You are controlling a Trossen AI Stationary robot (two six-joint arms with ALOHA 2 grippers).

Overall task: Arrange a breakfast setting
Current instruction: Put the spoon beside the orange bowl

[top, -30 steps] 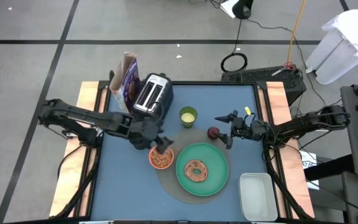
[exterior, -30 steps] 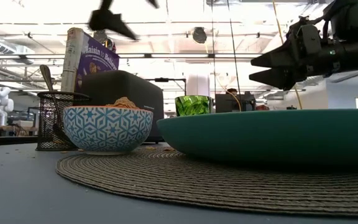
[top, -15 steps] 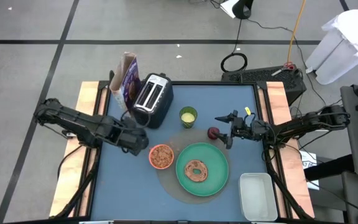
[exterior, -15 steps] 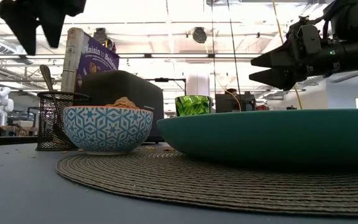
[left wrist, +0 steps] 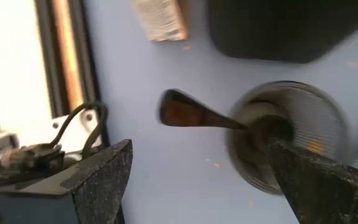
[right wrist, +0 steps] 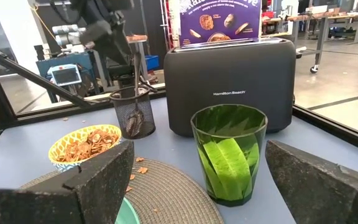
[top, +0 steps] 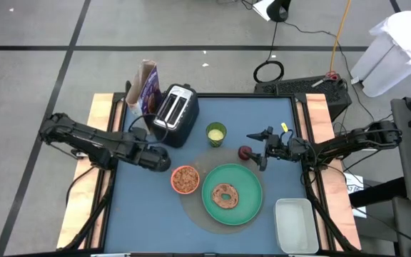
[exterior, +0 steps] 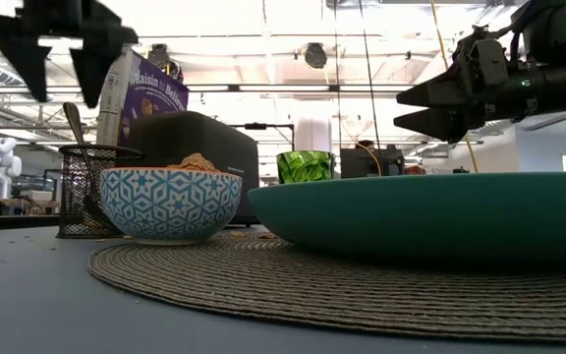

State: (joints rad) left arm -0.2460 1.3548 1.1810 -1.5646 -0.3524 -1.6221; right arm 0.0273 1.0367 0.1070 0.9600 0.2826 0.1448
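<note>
Right wrist view: nearest stands a green glass (right wrist: 229,154), and behind it the black toaster (right wrist: 229,85) reads "Hamilton Beach"; the purple cereal box (exterior: 138,95) behind reads "Raisin".

The right gripper (top: 257,148) hovers wide open and empty over the dark-red fruit (top: 245,151) by the green plate (top: 248,193), which carries the bagel (top: 226,195).

The orange bowl (top: 185,180) sits beside it on the woven mat (exterior: 293,280).

The left gripper (exterior: 57,61), open and empty, hangs above the mesh cup (exterior: 94,187) holding the spoon (exterior: 75,123).

A white tub (top: 295,225) fills the tabletop's (top: 141,214) near right corner.
</note>
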